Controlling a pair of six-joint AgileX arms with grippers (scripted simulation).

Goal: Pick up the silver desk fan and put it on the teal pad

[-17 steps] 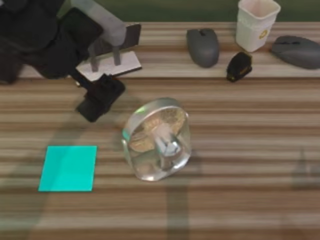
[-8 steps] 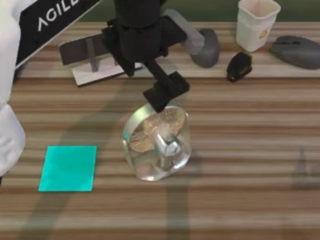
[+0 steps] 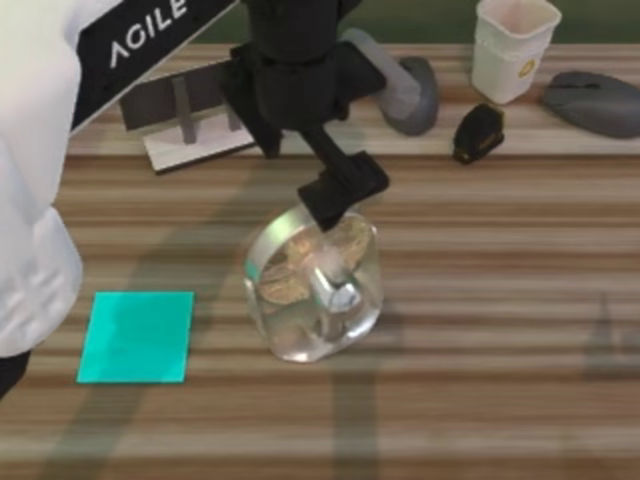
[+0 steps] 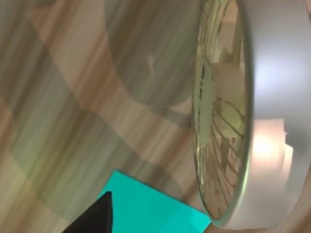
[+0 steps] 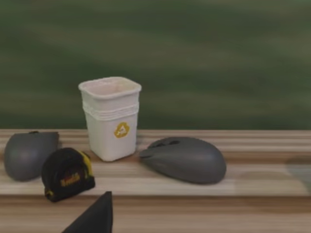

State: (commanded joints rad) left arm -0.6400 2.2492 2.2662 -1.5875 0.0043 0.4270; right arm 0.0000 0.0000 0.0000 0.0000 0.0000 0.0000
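Observation:
The silver desk fan stands tilted on its rim at the table's middle, with its chrome rim and brownish grille filling the right part of the left wrist view. My left gripper hangs open just over the fan's far upper rim. One dark fingertip shows beside the fan and nothing is held. The teal pad lies flat at the front left, apart from the fan, and is also seen past the fingertip. My right arm is out of the top view; only one of its fingertips shows.
A grey slotted stand sits at the back left under my left arm. Along the back edge are a grey mouse, a black tape measure, a white cup and a second grey mouse.
My left arm swung from the back left corner to above the fan, then edged a little right and closer to its rim. The fan and pad have not moved.

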